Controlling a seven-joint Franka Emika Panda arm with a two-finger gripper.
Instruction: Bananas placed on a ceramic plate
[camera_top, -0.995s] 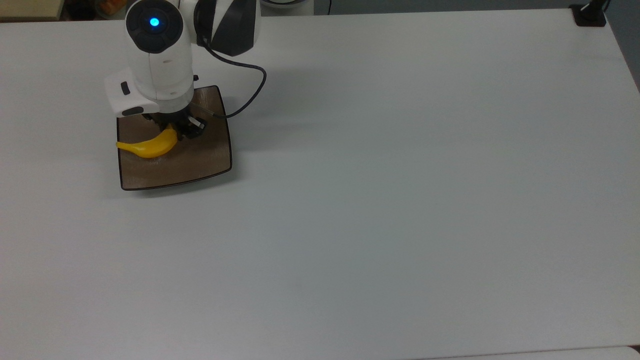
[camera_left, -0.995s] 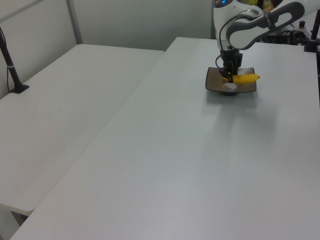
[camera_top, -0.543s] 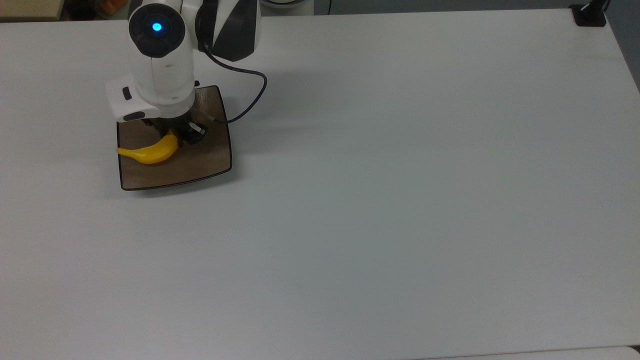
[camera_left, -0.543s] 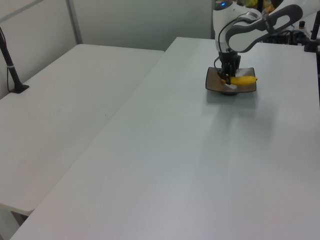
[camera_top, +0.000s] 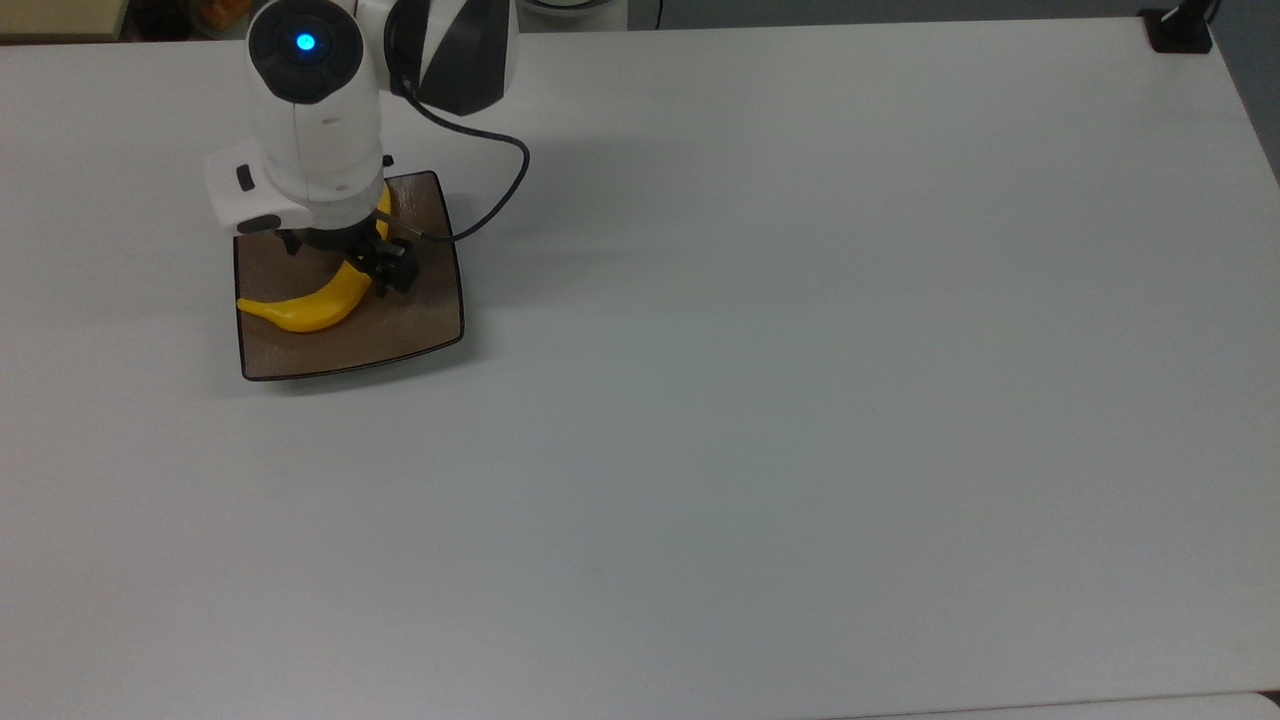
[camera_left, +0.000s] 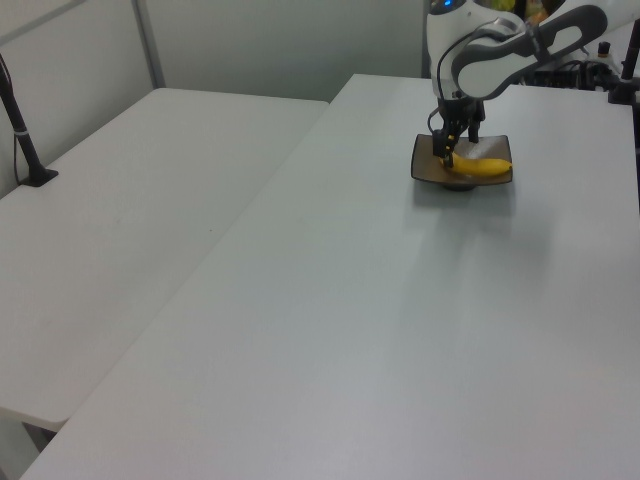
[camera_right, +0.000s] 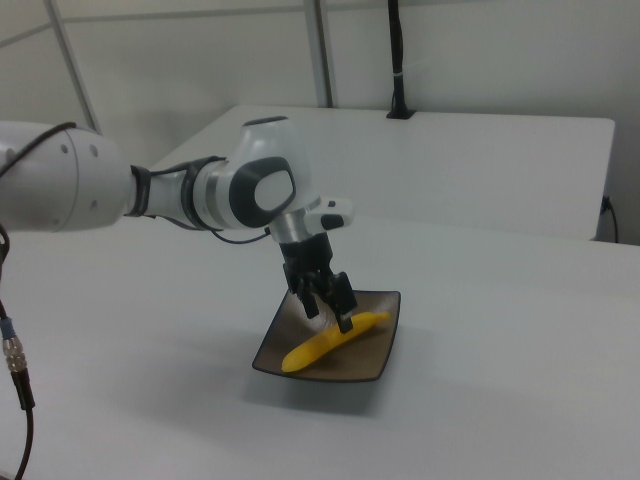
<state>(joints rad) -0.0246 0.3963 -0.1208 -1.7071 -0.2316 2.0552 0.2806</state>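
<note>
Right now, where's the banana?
The banana lies on the brown plate, near the table's upper-left corner in the top view. The gripper is right above its upper end.

Arm (camera_top: 310, 120) covers the plate's (camera_top: 350, 345) far-left corner and the banana's (camera_top: 320, 305) upper end in top view. Gripper (camera_right: 330, 305) finger gap: wide. Arm base cut off at the right view's left edge.

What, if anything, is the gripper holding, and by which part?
Nothing, it seems. The banana lies on the plate, and the gripper stands open just above its middle, the fingers apart on either side of it.
</note>
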